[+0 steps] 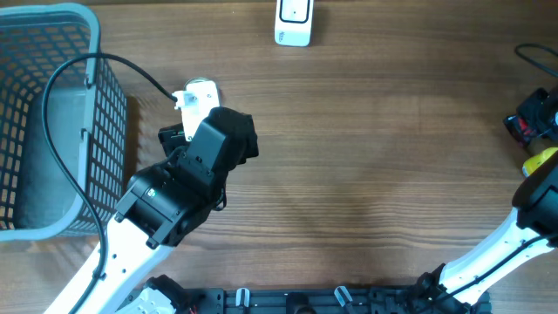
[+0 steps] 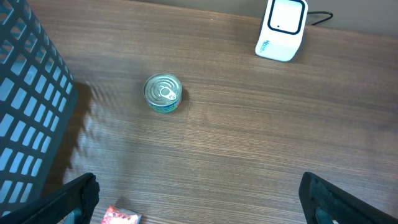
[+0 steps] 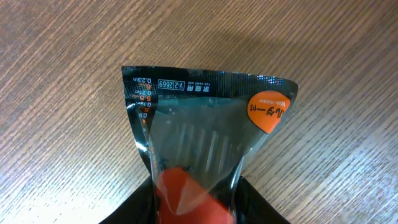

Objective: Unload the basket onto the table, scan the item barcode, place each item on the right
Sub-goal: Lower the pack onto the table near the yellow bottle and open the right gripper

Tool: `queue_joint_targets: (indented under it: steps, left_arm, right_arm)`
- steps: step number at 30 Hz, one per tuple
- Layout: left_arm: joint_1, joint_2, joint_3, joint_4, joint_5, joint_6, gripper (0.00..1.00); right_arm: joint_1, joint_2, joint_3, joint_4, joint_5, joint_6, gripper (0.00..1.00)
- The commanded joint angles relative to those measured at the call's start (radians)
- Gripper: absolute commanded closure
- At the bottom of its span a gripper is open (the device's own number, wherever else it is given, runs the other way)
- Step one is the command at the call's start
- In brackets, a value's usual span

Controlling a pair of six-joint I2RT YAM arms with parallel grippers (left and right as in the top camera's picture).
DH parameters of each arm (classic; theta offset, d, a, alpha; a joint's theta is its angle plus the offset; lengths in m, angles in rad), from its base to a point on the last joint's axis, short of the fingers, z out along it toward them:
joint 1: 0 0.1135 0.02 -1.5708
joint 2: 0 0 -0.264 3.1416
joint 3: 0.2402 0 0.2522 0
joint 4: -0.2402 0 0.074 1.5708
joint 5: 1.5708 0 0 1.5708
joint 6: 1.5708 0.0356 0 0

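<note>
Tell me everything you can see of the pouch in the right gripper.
The pouch is a glossy, see-through plastic packet with a dark sealed edge carrying small white print, a round orange sticker near one corner and something red-orange inside at the gripped end. The right gripper is shut on it, fingers either side, sealed edge pointing away over the wooden table. No barcode shows on this face.

The left arm (image 1: 187,174) hangs beside the blue basket (image 1: 106,131) (scanner (image 1: 293,22) well apart).
</note>
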Motion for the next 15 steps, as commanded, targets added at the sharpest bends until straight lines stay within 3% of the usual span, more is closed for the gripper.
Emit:
queue_joint_targets:
  steps: [1, 4, 14, 15]
  left_arm:
    - [-0.003, 0.003, -0.005, 0.006, 0.008, -0.003, 0.0]
    - [-0.003, 0.003, -0.005, 0.006, 0.008, -0.003, 0.0]
    - [-0.003, 0.003, -0.005, 0.005, 0.007, -0.002, 0.0]
    - [-0.003, 0.003, -0.005, 0.005, 0.007, -0.002, 0.0]
  right_arm:
    - [0.002, 0.045, -0.011, 0.006, -0.015, -0.01, 0.65]
    - [0.002, 0.047, -0.011, 0.012, -0.015, -0.01, 0.5]
    - [0.002, 0.046, -0.006, 0.027, -0.019, -0.02, 0.27]
    - [0.002, 0.046, -0.001, 0.029, -0.06, -0.047, 0.2]
